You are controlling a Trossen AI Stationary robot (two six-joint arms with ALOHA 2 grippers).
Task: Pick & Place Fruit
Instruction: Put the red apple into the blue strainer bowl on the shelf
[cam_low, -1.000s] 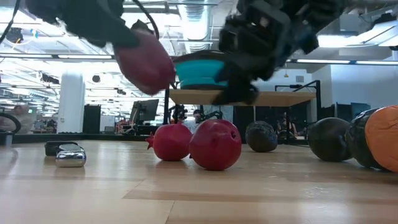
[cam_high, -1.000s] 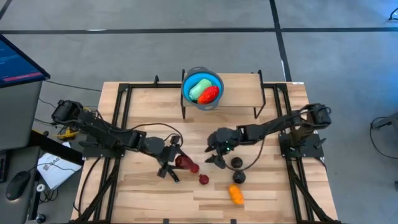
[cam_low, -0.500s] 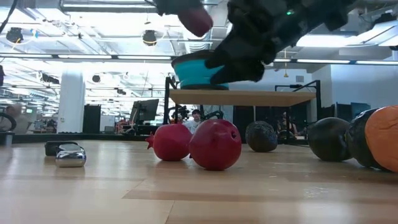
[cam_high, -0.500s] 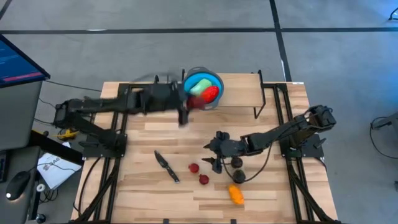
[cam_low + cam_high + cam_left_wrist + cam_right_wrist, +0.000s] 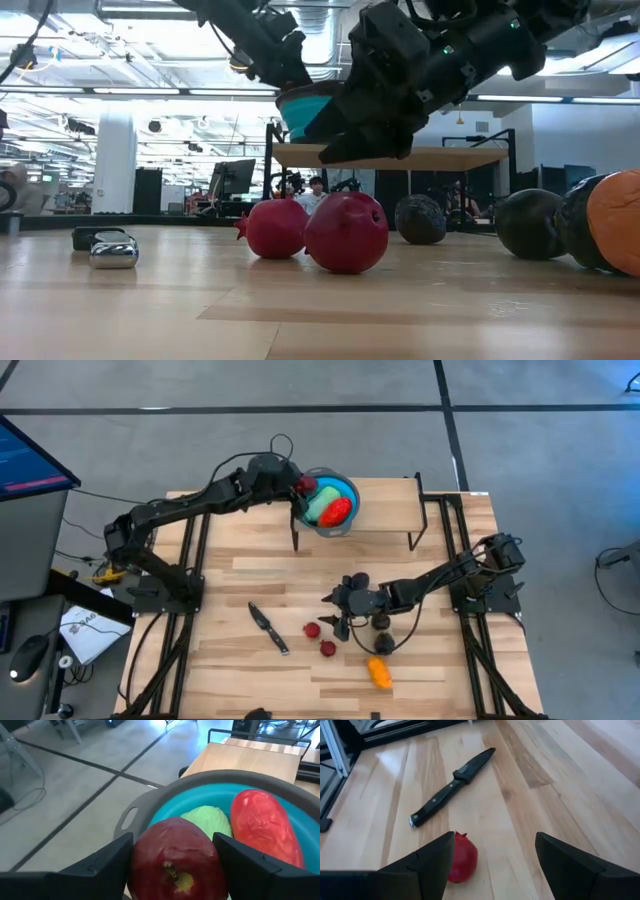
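In the upper middle of the high view, the left gripper (image 5: 297, 487) hangs at the left rim of the blue bowl (image 5: 345, 523), its fingers (image 5: 102, 865) clamped on a dark red apple (image 5: 175, 860). The left wrist view shows the apple poised over the bowl's near edge, with a green piece (image 5: 210, 820) and a red-orange piece (image 5: 265, 827) already lying inside. To do this step well, I judge the apple should be carried a little further over the bowl's hollow before the fingers part, so it drops beside the other two and does not strike the rim and roll off the shelf.

Toward the lower middle of the high view, the knife (image 5: 268, 628) lies on the table (image 5: 220, 680), not part of the job. Right of it sit two small red fruits (image 5: 312, 629), the second (image 5: 328, 648) just below. The right gripper (image 5: 338, 615) hovers with jaws wide apart and nothing between them, just right of the upper red fruit; its wrist view shows that fruit off-centre, near one finger (image 5: 432, 865). It should centre over the fruit before descending. Further right lie dark fruits (image 5: 381, 622) close to the arm and an orange piece (image 5: 379, 673) near the bottom edge.
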